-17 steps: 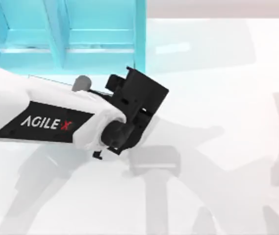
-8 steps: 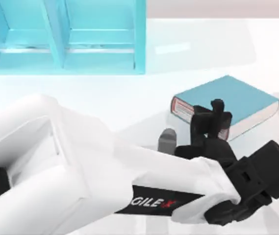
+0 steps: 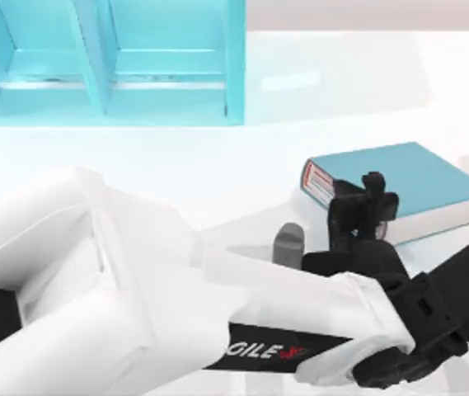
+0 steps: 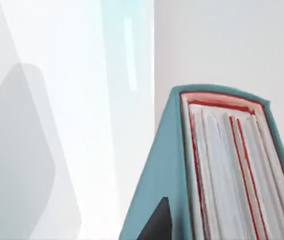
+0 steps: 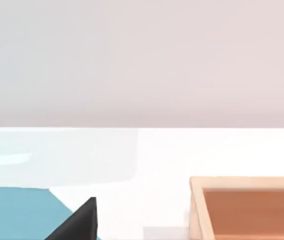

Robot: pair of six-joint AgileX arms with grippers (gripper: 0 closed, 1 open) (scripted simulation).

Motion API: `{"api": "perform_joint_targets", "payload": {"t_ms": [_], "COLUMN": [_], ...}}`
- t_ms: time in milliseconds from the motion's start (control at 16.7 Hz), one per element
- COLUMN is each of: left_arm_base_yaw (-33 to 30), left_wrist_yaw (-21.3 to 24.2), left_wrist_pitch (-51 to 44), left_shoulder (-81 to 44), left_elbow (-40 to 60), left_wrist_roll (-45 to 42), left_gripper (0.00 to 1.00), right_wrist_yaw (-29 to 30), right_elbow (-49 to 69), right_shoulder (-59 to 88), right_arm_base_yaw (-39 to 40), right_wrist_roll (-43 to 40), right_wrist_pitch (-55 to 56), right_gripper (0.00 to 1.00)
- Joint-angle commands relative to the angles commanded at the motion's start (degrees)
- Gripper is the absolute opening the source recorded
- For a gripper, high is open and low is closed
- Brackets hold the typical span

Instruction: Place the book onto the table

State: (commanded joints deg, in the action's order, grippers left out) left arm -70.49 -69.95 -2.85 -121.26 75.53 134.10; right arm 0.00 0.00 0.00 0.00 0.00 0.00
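Note:
The teal book [image 3: 419, 181] lies flat, cover up, at the right of the white table [image 3: 218, 173]. Its red-and-white spine end faces left. My left arm reaches across from the left, and my left gripper [image 3: 364, 205] is shut on the book's near-left corner. In the left wrist view the book's white pages and red edging [image 4: 221, 165] stand close, with one black finger [image 4: 156, 225] against the cover. I cannot tell whether the book touches the table. A black fingertip of my right gripper [image 5: 82, 220] appears in the right wrist view.
The teal shelf unit [image 3: 106, 62] stands at the back left. A wooden tray [image 5: 251, 205] and a teal surface [image 5: 17, 212] sit in front of the right wrist camera. Open white tabletop lies between the shelf and the book.
My left arm swung from the shelf front to the table's right, carrying the book. In the last half second the book shifted a little farther right and toward the front.

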Motion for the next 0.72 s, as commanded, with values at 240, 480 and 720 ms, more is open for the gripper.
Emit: {"api": "perform_joint_targets", "payload": {"t_ms": [240,480,720], "left_arm_base_yaw": [-0.77,-0.52,-0.55], "left_wrist_yaw": [-0.63,-0.43,-0.35], "left_wrist_pitch": [-1.45,-1.44,2.75], "left_shoulder": [0.11,-0.18,-2.80], "left_elbow": [0.35,0.02,-1.34], "left_wrist_roll": [1.47,1.41,1.40], "left_gripper": [0.00,0.00,0.00], "right_wrist_yaw": [0.00,0.00,0.00], "right_elbow": [0.00,0.00,0.00], "right_shoulder": [0.00,0.00,0.00], "right_arm_base_yaw": [0.00,0.00,0.00], "right_wrist_roll": [0.00,0.00,0.00], "right_wrist_pitch": [0.00,0.00,0.00], "right_gripper": [1.00,1.00,1.00]}}
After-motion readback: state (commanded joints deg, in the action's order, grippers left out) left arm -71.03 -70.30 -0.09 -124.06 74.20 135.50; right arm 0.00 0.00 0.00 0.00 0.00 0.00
